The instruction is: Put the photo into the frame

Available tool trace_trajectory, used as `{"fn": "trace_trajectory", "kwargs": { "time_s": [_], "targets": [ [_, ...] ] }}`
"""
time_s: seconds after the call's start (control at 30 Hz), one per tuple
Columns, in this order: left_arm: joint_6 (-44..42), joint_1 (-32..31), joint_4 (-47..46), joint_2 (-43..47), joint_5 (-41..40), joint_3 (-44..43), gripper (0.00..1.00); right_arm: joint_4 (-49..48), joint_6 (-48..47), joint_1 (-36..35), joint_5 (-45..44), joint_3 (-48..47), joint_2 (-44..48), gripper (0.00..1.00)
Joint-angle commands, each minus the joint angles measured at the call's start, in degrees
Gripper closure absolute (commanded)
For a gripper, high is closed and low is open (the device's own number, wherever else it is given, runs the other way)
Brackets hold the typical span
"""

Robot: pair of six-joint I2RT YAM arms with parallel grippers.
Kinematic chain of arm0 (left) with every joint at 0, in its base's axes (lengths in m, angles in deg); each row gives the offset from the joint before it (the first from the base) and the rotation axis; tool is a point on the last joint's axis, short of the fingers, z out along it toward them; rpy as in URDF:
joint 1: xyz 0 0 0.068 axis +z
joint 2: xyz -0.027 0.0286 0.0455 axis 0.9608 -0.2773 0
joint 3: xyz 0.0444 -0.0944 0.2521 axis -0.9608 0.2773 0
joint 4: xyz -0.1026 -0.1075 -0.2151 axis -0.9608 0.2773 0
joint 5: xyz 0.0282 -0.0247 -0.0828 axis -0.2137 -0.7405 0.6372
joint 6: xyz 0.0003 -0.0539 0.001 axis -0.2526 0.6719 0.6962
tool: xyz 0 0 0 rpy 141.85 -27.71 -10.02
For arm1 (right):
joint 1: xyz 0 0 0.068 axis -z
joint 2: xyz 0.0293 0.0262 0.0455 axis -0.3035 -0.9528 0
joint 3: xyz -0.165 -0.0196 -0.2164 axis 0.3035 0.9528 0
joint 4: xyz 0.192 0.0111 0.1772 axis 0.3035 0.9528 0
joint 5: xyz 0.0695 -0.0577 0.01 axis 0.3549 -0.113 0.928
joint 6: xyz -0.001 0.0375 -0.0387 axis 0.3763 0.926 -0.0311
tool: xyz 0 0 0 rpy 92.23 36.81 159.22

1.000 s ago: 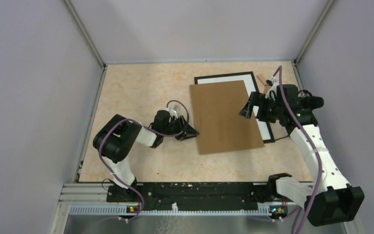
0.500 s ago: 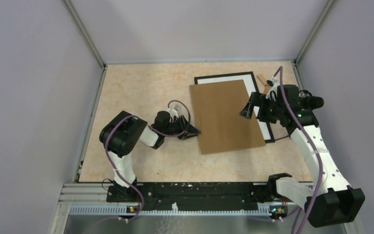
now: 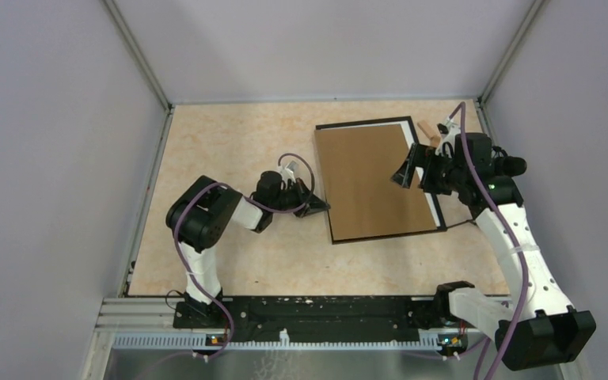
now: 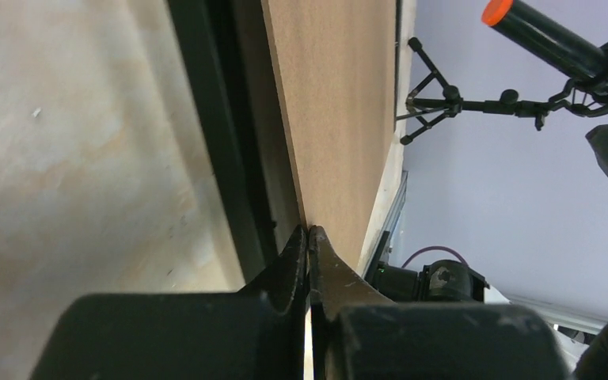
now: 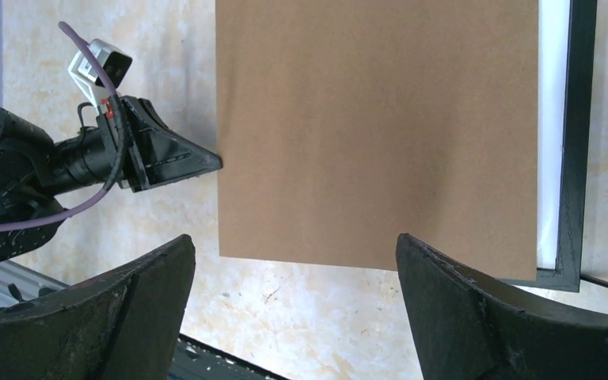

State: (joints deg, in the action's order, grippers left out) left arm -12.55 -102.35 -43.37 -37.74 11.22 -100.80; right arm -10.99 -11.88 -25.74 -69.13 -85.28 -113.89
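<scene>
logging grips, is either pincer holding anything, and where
The shut left pincer grips the left edge of the flat brown backing board; the right pincer hangs open above it.

Black-and-white arms (image 3: pixel 522 253), purple cables (image 5: pixel 63 210)

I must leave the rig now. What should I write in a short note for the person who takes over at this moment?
Grippers: the left end effector is shut, with its tip at the left edge of the brown board. The right end effector is open and empty, above the board.
Things: the board lies over the black frame on the table. A white strip shows between the board and the frame's right edge. The photo is not visible; it may be under the board.
Done: the board is laid on the frame.
Left: probably nudge the board right until it seats, then check the photo.
</scene>
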Motion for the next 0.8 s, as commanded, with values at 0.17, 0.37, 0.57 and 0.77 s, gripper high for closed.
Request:
{"fn": "trace_trajectory", "kwargs": {
  "time_s": [0.17, 0.37, 0.57, 0.77],
  "targets": [
    [0.19, 0.07, 0.75, 3.40, 0.04, -7.25, 1.00, -1.47, -0.45, -0.19, -0.78, -1.85, 1.22, 0.05],
    [1.45, -0.17, 1.67, 0.75, 0.03, -9.98, 1.00, -1.01, -0.65, -0.14, -1.16, -2.16, 1.45, 0.05],
    [2.28, -1.07, 0.85, -0.65, -0.18, -10.57, 1.00, -1.13, -0.61, -0.19, -1.52, -1.43, 1.66, 0.05],
    [1.90, -1.61, 1.63, -1.67, -0.93, -10.99, 1.00, -1.86, -0.16, -0.19, -1.07, -0.93, 1.65, 0.05]
  ]
}}
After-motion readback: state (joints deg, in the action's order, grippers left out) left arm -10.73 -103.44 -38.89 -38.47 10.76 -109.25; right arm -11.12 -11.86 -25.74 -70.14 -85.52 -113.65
